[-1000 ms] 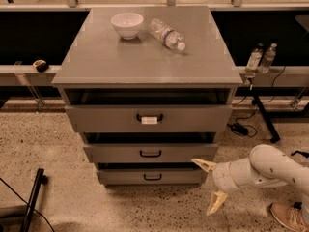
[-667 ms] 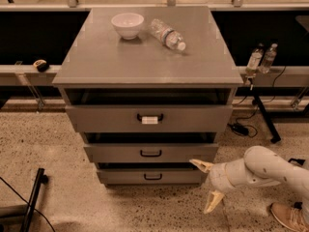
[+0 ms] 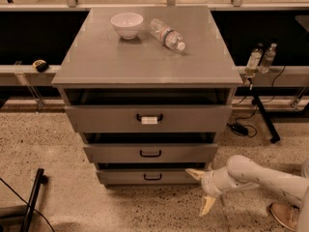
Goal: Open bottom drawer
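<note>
- The top drawer (image 3: 96, 119) carries the only label on the cabinet (image 3: 87, 71): a small white tag (image 3: 149, 120) just under its black handle; no writing on it can be read
- The plastic bottle (image 3: 166, 34) lies on its side on the cabinet top, with a pale band around its middle; nothing on the band is legible; the white bowl (image 3: 127, 24) stands just to its left, apart from it
- Two small bottles (image 3: 254, 59) stand on the ledge to the right of the cabinet; their labels cannot be read either
- The middle drawer (image 3: 106, 153) is plain grey and unlabelled, with a black loop handle
- The bottom drawer (image 3: 120, 177) sits lowest, just above the speckled floor (image 3: 120, 207); its front is the narrowest of the three and bears no label; its small black loop handle (image 3: 152, 177) is untouched
- The gripper (image 3: 201, 190) is low at the drawer's right end, its two pale fingers spread apart and holding nothing; the upper finger (image 3: 194, 173) overlaps the front's right edge, well right of the handle; whether it touches cannot be told; the lower finger points down at the floor
- Against the earlier frames, the gripper has come a little leftward and lower, closer to the bottom drawer; the finger spread looks the same; drawers, bowl and bottle have not moved
</note>
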Action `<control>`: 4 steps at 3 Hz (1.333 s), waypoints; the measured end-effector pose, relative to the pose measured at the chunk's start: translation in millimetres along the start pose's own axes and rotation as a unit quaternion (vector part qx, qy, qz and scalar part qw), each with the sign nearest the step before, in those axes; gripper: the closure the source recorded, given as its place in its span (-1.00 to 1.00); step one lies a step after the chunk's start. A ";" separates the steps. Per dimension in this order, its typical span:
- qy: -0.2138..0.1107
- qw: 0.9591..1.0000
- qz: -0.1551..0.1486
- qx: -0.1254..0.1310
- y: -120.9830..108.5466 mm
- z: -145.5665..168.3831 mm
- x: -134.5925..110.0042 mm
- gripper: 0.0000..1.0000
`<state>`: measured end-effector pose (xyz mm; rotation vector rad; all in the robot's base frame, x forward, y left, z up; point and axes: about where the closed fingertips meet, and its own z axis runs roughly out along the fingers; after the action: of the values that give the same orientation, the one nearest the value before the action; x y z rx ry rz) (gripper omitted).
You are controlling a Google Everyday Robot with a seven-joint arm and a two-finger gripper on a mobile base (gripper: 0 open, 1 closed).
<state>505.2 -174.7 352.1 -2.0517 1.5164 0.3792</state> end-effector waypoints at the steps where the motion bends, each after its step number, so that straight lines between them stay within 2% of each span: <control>1: -0.001 1.000 0.001 0.000 0.3 1.0 0.2 -1.00; 2: -0.005 1.000 0.004 -0.006 1.4 26.1 6.5 -1.00; 4: 0.022 0.999 0.037 -0.003 -8.4 92.7 62.0 -1.00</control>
<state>542.2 -167.5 246.8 -2.0266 1.6223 0.3695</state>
